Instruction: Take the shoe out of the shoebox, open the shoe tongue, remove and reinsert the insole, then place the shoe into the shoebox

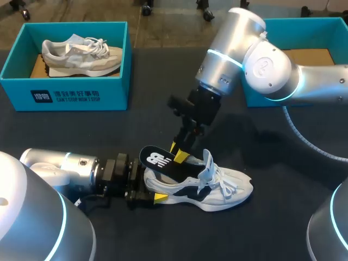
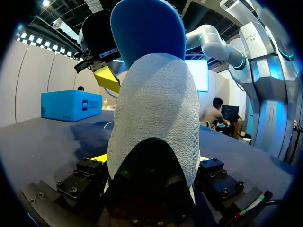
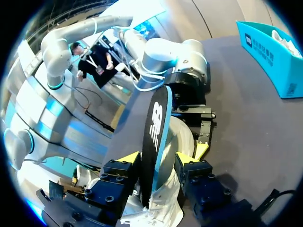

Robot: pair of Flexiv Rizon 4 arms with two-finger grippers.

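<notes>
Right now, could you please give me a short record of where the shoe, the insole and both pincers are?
Shoe: white and navy mesh sneaker on the black table, outside both boxes
Insole: black foam insole, partly out of the sneaker
Left pincer: shut on the sneaker's heel
Right pincer: part open around the insole
Boxes: left teal cardboard shoebox holds a beige sneaker; right teal shoebox behind the right arm
</notes>
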